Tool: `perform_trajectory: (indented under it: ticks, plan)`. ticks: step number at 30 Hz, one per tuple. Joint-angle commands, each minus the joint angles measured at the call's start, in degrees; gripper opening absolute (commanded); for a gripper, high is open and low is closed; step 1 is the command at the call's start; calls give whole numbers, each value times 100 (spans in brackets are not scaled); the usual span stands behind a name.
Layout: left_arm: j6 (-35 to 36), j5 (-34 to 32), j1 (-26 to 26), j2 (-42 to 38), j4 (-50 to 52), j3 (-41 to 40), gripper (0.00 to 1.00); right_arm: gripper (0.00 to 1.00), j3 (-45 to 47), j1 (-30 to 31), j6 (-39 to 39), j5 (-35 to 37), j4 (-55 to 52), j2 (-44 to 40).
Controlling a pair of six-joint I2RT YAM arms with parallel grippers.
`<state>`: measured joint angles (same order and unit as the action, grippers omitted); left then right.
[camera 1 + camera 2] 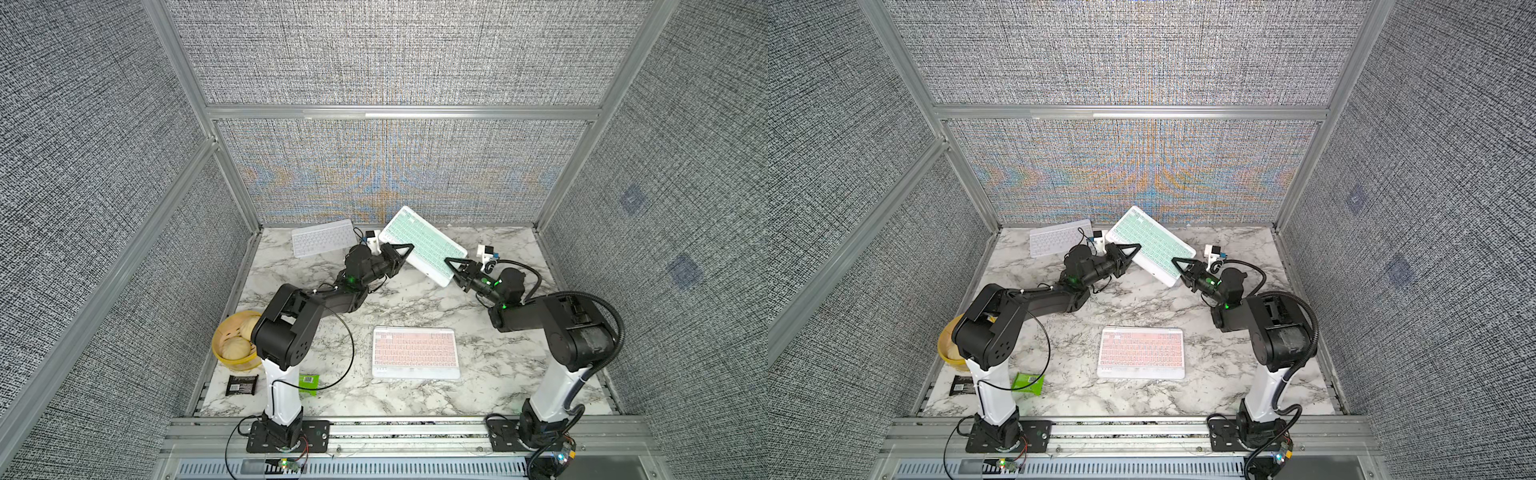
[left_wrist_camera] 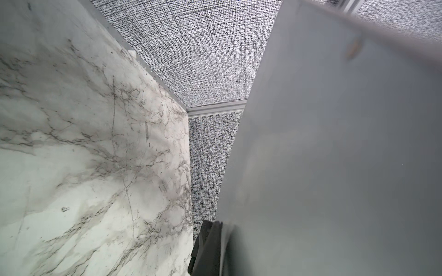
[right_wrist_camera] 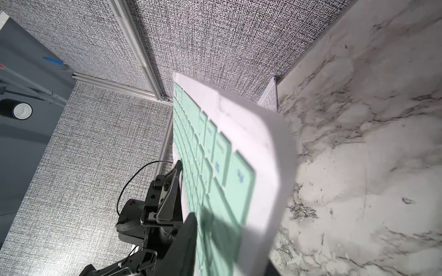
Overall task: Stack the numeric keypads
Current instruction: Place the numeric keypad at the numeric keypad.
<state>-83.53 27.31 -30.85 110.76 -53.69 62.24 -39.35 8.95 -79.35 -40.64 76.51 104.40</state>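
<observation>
Glossy marble-look table [image 1: 415,303], woven cloth walls [image 1: 395,54], smooth plastic mint-keyed keypad [image 1: 424,245]

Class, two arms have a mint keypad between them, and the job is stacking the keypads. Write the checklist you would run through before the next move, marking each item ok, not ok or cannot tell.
1. The left gripper is shut on one end of the mint keypad: ok.
2. The right gripper is fully closed on the opposite end: cannot tell; its jaws straddle the edge.
3. The mint keypad is off the table: ok, tilted in the air.
4. The pink keypad lies flat and uncovered as a base: ok.
5. The white keypad is apart from the carried one: ok.
</observation>
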Motion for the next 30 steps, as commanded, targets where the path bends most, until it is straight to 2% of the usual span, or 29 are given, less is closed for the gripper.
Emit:
perform_trajectory:
  ticks: [1,4,8,12,15,19,23,26,30]
  plan:
    - [109,117,1,-106,-74,-14,21,27,-76,44,-50,21,365,-79]
    - [149,114,5,-175,-117,-78,37,18,-88,53,-74,37,360,-130]
    - [243,125,9,-263,-43,-133,58,15,-79,63,-123,48,369,-176]
    - [369,118,38,-376,15,-228,70,12,-28,79,-135,48,362,-285]
    - [785,63,69,-615,265,-404,79,11,7,65,-129,-12,263,-404]
    - [1513,-168,140,-1232,1036,-760,87,7,33,48,126,-154,-306,-711]
    - [2495,-377,219,-1967,2374,-900,92,7,21,42,463,-319,-984,-1136]
    - [3213,-718,244,-2571,3489,-995,95,6,11,-19,517,-556,-1252,-1364]
    - [3959,-1301,255,-3458,4484,-1239,99,6,83,-61,665,-871,-1783,-1646]
